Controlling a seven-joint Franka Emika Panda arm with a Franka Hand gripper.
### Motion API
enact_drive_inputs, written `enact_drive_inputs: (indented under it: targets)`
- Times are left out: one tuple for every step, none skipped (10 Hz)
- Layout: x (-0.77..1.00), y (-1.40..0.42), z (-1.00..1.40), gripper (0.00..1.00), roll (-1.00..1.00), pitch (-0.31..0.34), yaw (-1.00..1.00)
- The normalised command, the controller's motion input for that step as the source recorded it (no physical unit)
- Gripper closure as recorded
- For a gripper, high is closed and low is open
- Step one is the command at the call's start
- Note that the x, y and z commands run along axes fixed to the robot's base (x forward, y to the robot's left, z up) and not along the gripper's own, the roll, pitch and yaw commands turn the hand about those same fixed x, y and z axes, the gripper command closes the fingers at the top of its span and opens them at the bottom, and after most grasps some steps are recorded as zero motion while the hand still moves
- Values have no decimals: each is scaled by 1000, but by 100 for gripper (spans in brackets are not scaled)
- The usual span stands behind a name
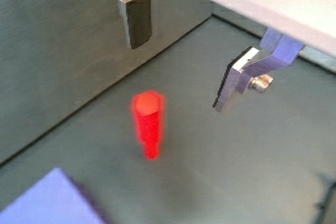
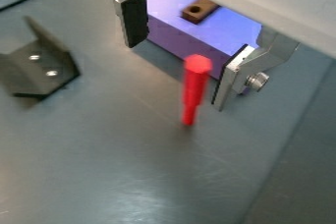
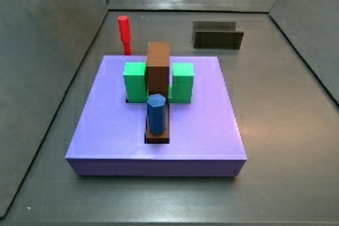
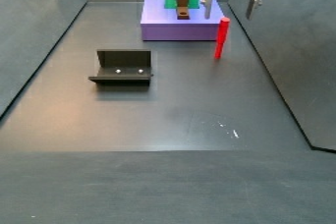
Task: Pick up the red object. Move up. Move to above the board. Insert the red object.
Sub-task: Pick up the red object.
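The red object, a slim red peg (image 1: 148,122), stands upright on the dark floor beside the purple board (image 2: 184,43); it also shows in the wrist view (image 2: 194,90) and in both side views (image 3: 125,34) (image 4: 222,38). My gripper (image 1: 188,51) is open and empty above the peg, with one silver finger (image 2: 132,17) on each side of it and clear gaps between them. In a side view the gripper (image 4: 231,0) hangs just over the peg's top. The board carries a brown strip with a hole (image 2: 198,12).
On the board stand two green blocks (image 3: 135,81) beside the brown strip (image 3: 159,66), and a blue peg (image 3: 157,114). The fixture (image 4: 121,68) stands on the floor away from the board. Grey walls enclose the floor.
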Motion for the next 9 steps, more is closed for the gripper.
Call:
enact_drive_inputs:
  targets:
    - [-346, -420, -286, 0, 66, -34, -157]
    - [-111, -374, -269, 0, 41, 0, -137]
    - [-106, -171, -206, 0, 0, -29, -46]
    - [0, -29, -57, 0, 0, -11, 0]
    - [0, 0, -26, 0, 0, -17, 0]
    - [29, 0, -120, 0, 0, -27, 0]
    - [0, 0, -129, 0, 0, -51, 0]
    - [26, -80, -140, 0, 21, -37, 0]
    - [0, -49, -286, 0, 0, -50, 0]
